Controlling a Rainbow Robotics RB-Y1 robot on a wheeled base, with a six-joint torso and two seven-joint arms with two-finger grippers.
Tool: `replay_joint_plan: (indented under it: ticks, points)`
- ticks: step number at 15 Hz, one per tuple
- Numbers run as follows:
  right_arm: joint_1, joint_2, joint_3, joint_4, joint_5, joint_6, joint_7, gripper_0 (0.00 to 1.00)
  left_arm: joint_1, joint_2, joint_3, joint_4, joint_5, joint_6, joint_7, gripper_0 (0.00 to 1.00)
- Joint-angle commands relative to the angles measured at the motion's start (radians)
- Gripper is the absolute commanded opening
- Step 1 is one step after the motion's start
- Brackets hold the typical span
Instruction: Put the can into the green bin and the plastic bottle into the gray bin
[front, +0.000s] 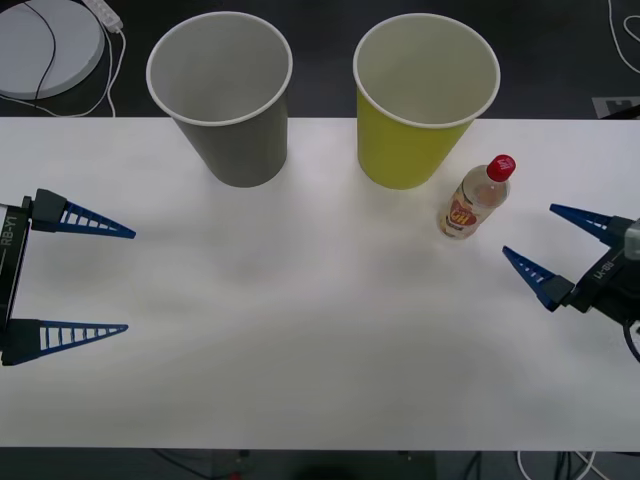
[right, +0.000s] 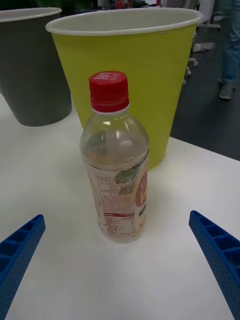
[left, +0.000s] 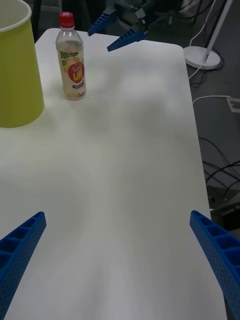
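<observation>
The plastic bottle (front: 475, 200) (right: 116, 165) (left: 72, 60) stands upright on the white table, red cap on, just right of the green bin (front: 415, 140) (right: 125, 60) (left: 15, 70). The gray bin (front: 235, 140) (right: 30, 75) stands to the green one's left. Both bins are upright at the table's far edge, and their white insides look bare. My right gripper (front: 527, 229) (right: 116, 216) (left: 98, 42) is open, low over the table a short way right of the bottle, its fingers pointing at it without touching. My left gripper (front: 131, 281) (left: 117, 215) hangs open at the left edge, holding nothing. The can is out of view.
The white table (front: 320, 340) stretches bare between the two arms. Behind its far edge on the floor lie a round white base (front: 45, 45) and cables (front: 105, 60). More cables run along the floor beside the table's near side.
</observation>
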Motion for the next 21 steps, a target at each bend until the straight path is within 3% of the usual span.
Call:
replay_joint_plan:
  ticks: [1,8,13,21]
  points:
    - [-0.023,0.014,0.019,0.000,0.037,0.024,-0.004,1.00,0.000,0.000,0.000,0.000,0.000,0.000,0.000,1.00]
    - [-0.089,0.043,0.099,0.000,0.060,0.151,-0.001,1.00,0.000,0.000,0.000,0.000,0.000,0.000,0.000,1.00]
    - [-0.129,0.080,0.113,0.000,0.131,0.180,-0.027,1.00,0.000,0.000,0.000,0.000,0.000,0.000,0.000,1.00]
    - [-0.239,0.101,0.175,0.108,0.134,0.179,-0.040,1.00,0.000,0.000,0.000,0.000,0.000,0.000,0.000,1.00]
